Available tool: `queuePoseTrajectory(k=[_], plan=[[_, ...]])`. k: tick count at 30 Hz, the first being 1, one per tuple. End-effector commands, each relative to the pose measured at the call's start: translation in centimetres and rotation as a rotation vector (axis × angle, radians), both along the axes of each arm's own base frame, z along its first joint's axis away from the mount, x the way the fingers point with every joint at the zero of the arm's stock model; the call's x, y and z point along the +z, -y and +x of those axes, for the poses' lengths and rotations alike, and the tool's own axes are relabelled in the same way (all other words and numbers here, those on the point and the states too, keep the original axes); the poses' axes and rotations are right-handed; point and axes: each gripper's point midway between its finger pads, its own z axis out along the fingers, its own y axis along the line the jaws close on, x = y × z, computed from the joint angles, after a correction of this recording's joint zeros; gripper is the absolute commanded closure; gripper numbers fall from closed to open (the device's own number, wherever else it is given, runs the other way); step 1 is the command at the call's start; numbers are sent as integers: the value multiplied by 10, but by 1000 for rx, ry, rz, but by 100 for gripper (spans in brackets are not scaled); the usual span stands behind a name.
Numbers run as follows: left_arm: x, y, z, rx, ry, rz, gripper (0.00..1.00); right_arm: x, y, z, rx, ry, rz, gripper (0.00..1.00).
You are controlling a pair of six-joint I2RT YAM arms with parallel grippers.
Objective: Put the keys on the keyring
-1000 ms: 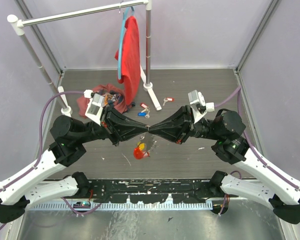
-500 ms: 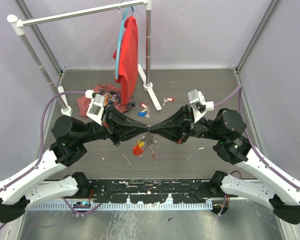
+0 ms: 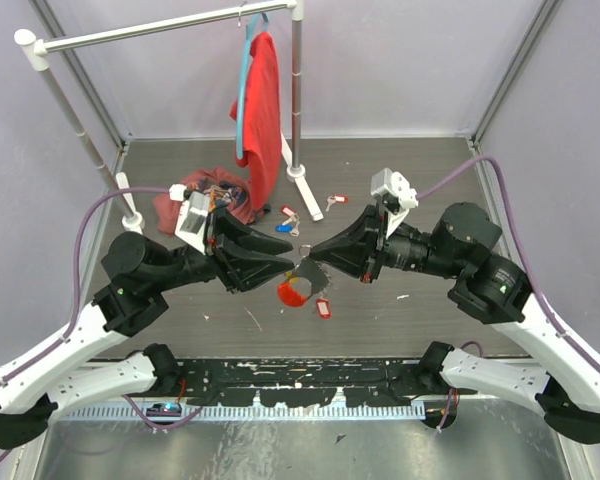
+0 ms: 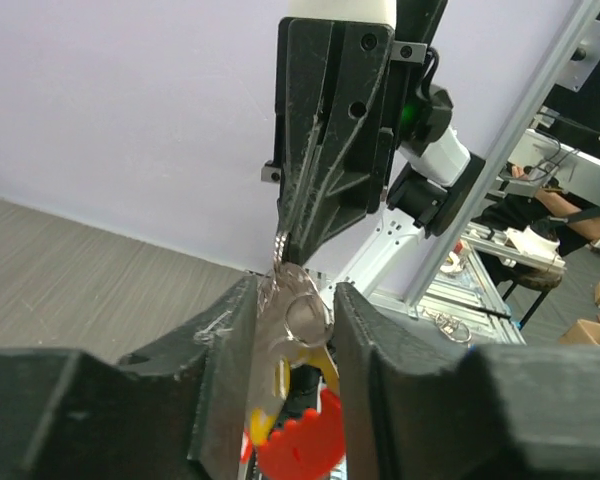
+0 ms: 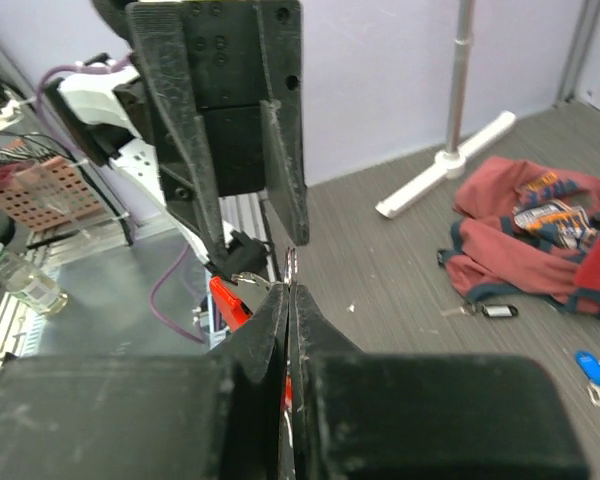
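Right end effector point(image 5: 288, 292): fingers pressed together, clamped on the lower edge of the keyring's point(image 4: 302, 318) silver loop, so the ring sticks up and out past its tips and is carried clear of the desk point(image 3: 410, 170).
Left end effector point(image 3: 281, 268): fingers apart, one on each side of the loop, tip to tip with the right one; it grips nothing.
Keyring: between the two end effectors, with its yellow tag point(image 4: 280, 386) and a round red piece point(image 4: 302, 452) dangling under the left fingers.
Red tag point(image 3: 323, 309): hangs lowest, below and just beside the right end effector's tips.
Why held so: one arm steadies the loop in mid-air, which probably frees the other to fetch and thread a key.
Loose keys point(image 3: 284, 213): lying on the desk beyond both end effectors, near the rail's foot; none is on the loop that I can tell.
Progress: judged early, since the keys lie unpicked.
Risk: the thin loop could swing or twist in the pinch.
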Motion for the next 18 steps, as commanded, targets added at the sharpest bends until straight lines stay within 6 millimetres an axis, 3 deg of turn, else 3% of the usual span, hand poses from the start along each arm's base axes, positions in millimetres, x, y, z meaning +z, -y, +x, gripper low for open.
queuePoseTrajectory(k=[1, 6, 9, 12, 15, 18], plan=[[-3, -10, 7, 77, 11, 21, 53, -6, 16, 21, -156, -32, -139, 99], [-22, -8, 15, 111, 2, 94, 42, -31, 27, 45, -312, -153, -284, 99], [-40, -3, 24, 135, -3, 153, 37, -32, 31, 51, -362, -185, -274, 99], [-58, 4, 34, 160, 3, 210, 15, -29, 31, 53, -375, -191, -252, 99], [-70, 9, 45, 189, 24, 266, 7, -26, 27, 53, -366, -188, -234, 99], [-80, 13, 52, 208, 41, 308, 4, -25, 24, 54, -356, -185, -225, 99]])
